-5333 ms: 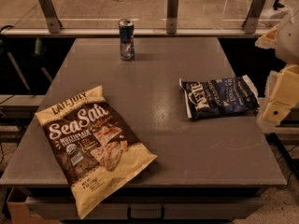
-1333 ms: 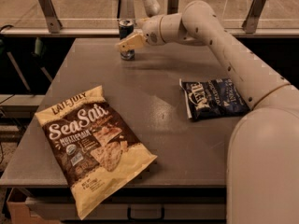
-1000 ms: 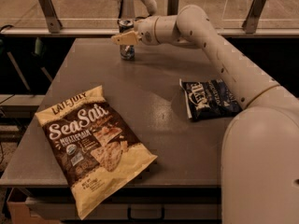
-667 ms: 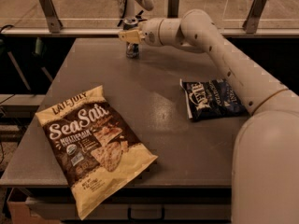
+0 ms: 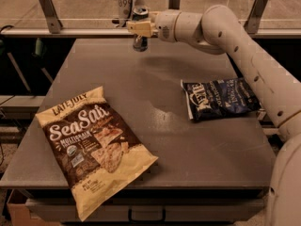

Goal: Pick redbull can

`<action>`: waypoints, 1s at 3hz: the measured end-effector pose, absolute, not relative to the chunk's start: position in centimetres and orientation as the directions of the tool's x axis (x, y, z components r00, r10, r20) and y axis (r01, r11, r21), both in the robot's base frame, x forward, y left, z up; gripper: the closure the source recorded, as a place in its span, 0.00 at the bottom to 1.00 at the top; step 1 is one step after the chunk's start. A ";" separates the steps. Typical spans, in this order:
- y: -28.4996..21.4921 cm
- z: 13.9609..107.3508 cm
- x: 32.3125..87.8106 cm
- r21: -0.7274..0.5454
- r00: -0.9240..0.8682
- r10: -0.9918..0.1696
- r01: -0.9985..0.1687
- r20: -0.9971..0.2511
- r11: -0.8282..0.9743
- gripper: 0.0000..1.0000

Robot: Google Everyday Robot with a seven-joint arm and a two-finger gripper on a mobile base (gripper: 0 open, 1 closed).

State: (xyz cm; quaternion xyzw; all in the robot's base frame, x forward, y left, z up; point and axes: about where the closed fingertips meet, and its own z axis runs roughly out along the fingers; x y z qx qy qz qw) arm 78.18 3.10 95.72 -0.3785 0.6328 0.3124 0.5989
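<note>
The redbull can [image 5: 139, 43] is a slim blue and silver can at the far edge of the grey table [image 5: 155, 79], left of centre. My gripper [image 5: 140, 28] reaches in from the right and is shut around the can's middle. Its tan fingers [image 5: 136, 28] cover the can's midsection. The silver top and the lower body show above and below them. The can's bottom appears slightly above the tabletop. My white arm [image 5: 225, 29] stretches over the table's back right.
A large Late July Sea Salt chip bag [image 5: 94, 145] lies at the front left. A dark blue Kettle chip bag [image 5: 218, 99] lies at the right, under my arm. A rail with metal posts [image 5: 49, 11] runs behind the table.
My arm came in from the right and the gripper closed around the can. The can has shifted right and risen a little with the gripper.
</note>
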 end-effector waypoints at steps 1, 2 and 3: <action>3.0 99.1 75.7 -0.112 0.064 -0.124 -0.895 -0.990 0.431 1.00; 1.1 103.2 72.8 -0.153 0.105 -0.152 -0.922 -0.983 0.355 1.00; 1.5 102.7 71.2 -0.152 0.104 -0.176 -0.945 -0.979 0.288 1.00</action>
